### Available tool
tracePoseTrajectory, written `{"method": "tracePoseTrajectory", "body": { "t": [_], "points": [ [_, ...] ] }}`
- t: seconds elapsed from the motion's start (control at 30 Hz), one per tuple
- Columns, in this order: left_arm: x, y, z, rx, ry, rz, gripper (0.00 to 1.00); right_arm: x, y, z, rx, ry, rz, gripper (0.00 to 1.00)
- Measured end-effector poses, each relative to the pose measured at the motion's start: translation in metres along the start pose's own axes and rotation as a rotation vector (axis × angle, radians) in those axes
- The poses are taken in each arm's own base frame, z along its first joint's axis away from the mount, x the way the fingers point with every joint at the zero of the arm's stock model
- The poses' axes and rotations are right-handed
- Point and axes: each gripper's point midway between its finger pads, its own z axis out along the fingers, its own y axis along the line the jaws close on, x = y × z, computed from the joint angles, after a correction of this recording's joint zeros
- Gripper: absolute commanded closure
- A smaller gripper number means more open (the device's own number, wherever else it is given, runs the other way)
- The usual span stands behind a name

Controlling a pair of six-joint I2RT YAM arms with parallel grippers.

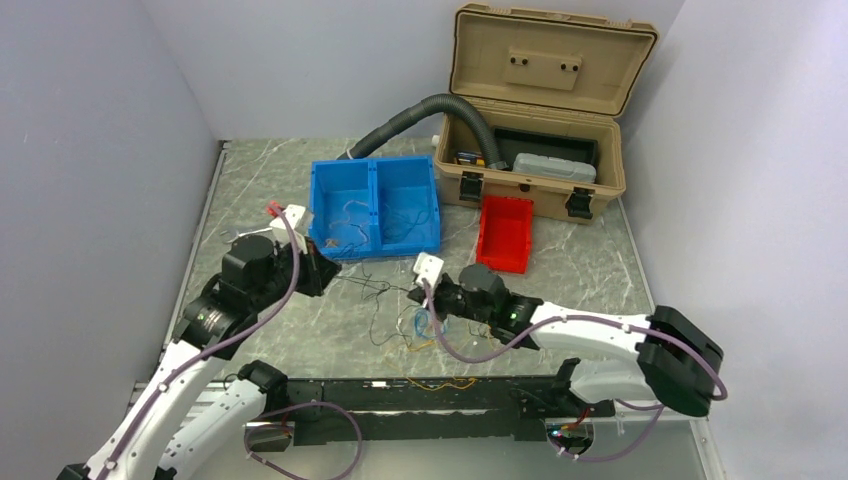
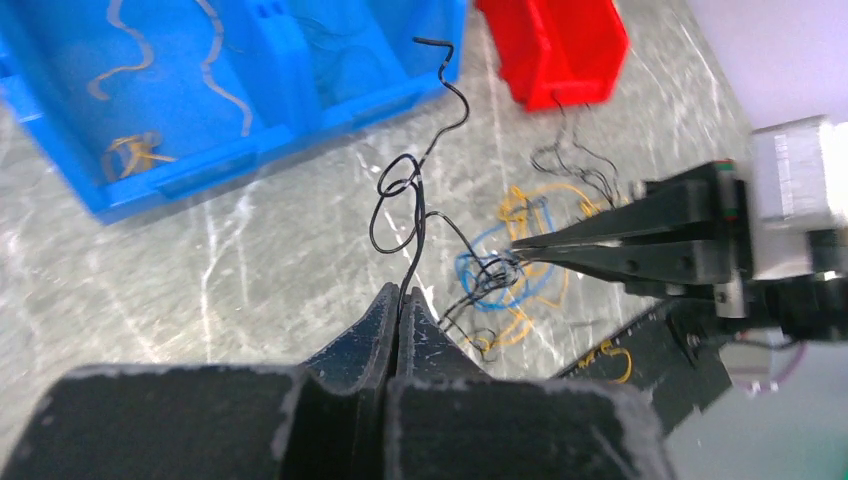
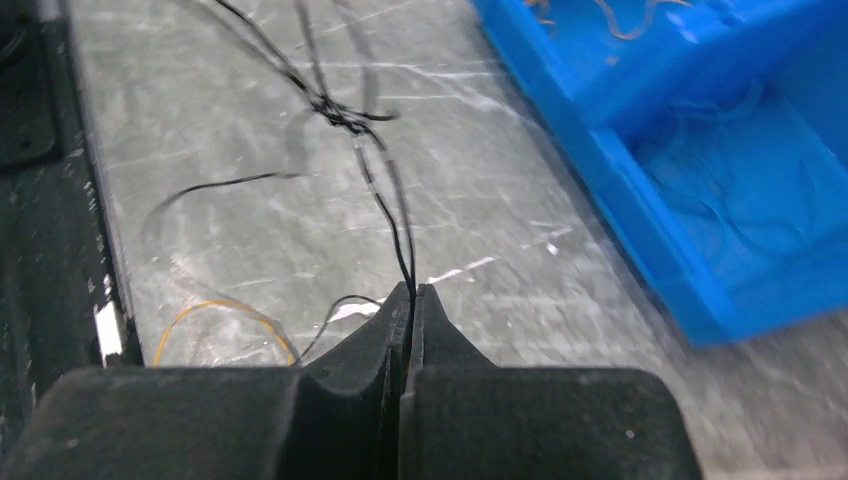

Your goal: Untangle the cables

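Both jaws clamped on black cables point(image 2: 400, 180), coloured tangle point(image 2: 497, 275) on table point(image 2: 250, 300).

blue bin point(image 3: 720, 250) cropped by edge, red bin point(image 2: 555, 45) blurred, cables point(image 1: 422, 325) too fine overhead

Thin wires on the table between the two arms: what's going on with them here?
Both arms are working on a tangle of yellow, blue and black wires lying on the table. The left gripper is shut on a looped black wire that runs toward it; the right gripper is shut on black strands beside the knot. Nothing is pulled free yet. A few loose wires lie in the blue bin.
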Motion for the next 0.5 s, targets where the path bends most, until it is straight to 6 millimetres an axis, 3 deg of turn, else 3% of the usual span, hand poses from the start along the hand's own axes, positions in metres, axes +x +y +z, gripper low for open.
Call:
{"method": "tracePoseTrajectory", "body": {
  "t": [0.1, 0.2, 0.4, 0.5],
  "points": [
    [-0.005, 0.016, -0.009, -0.108, -0.049, -0.042, 1.00, 0.002, -0.016, -0.016, 0.140, -0.012, 0.098, 1.00],
    [-0.005, 0.034, -0.017, -0.222, -0.080, -0.086, 1.00, -0.002, -0.045, -0.035, 0.360, -0.029, 0.250, 1.00],
    [-0.001, 0.075, -0.038, -0.473, -0.137, -0.181, 1.00, 0.072, -0.101, -0.101, 0.874, 0.185, 0.573, 1.00],
    [0.001, 0.078, -0.042, -0.498, -0.152, -0.220, 1.00, 0.089, -0.112, -0.135, 1.036, 0.188, 0.721, 1.00]
  ]
}}
